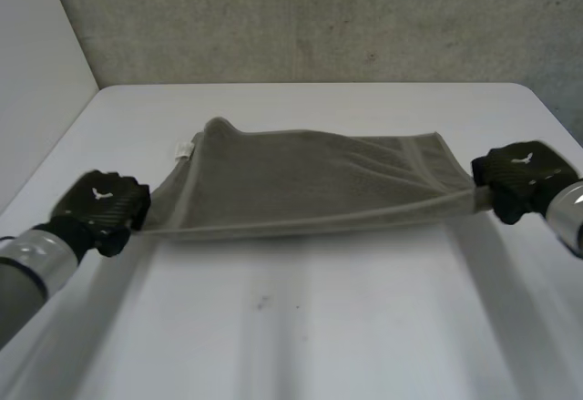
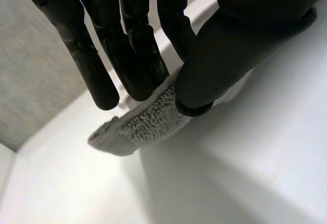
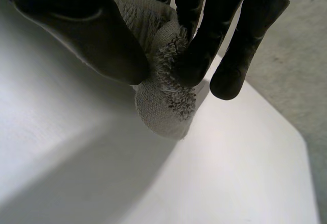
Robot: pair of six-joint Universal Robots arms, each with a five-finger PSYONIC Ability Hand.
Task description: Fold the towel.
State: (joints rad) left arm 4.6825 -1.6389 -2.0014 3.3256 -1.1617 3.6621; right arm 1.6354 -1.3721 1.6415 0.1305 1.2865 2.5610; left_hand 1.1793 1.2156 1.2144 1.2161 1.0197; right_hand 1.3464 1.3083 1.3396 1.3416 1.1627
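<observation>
The towel (image 1: pixel 301 181), judged soft and limp, is stretched over the table (image 1: pixel 301 327), its near edge raised; its corners, the surest hold, are pinched by the left hand (image 1: pixel 102 204) and right hand (image 1: pixel 521 174).

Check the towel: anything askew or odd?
Slightly. The towel is stretched between the left hand and right hand, each pinching a near corner, but its far edge humps up by the white tag instead of lying flat.
</observation>
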